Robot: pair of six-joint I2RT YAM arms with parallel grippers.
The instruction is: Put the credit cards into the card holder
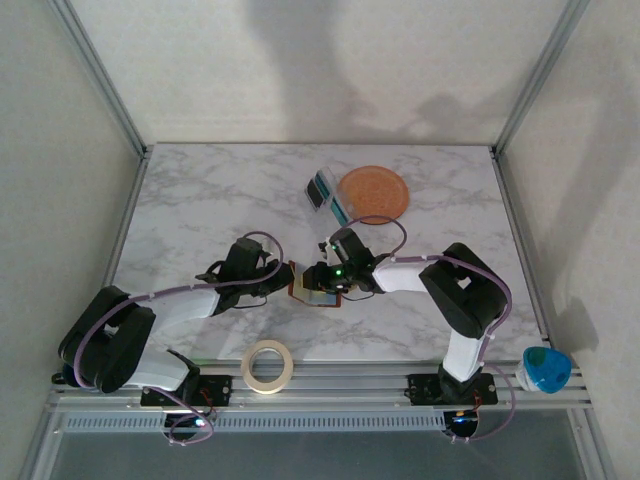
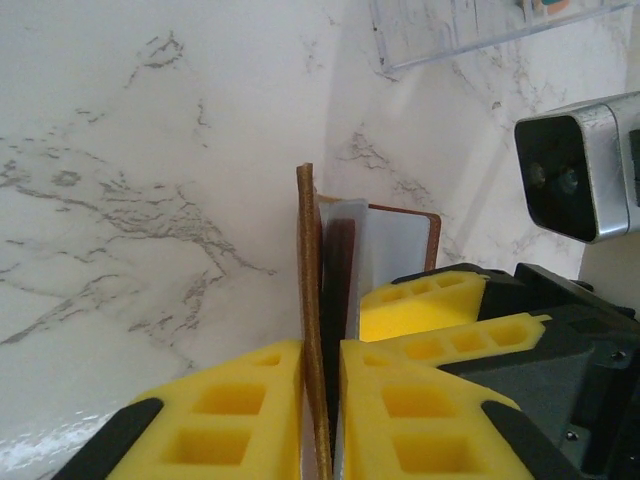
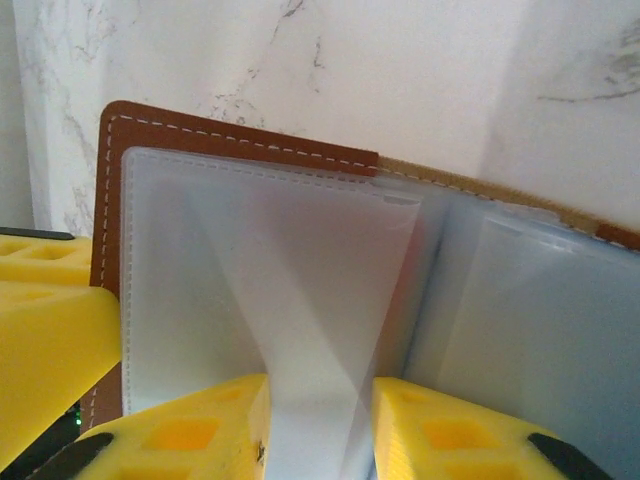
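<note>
The brown card holder [image 1: 313,291] lies open at the table's centre between both arms. My left gripper [image 1: 290,280] comes from the left, and its yellow pads [image 2: 250,400] are shut on the edge of the leather cover [image 2: 308,260]. My right gripper [image 1: 327,284] reaches in from the right. Its fingers [image 3: 200,420] stand a little apart, with a translucent inner sleeve leaf [image 3: 320,300] showing between them. Whether they pinch it is unclear. The brown cover [image 3: 200,135] frames the sleeves. Teal credit cards [image 1: 324,187] lie in a clear plastic case at the back.
A round orange plate [image 1: 375,192] sits beside the clear case [image 2: 470,25] at the back. A roll of tape [image 1: 268,365] rests at the near edge between the arm bases. A blue and white object [image 1: 546,368] stands off the table's near right corner.
</note>
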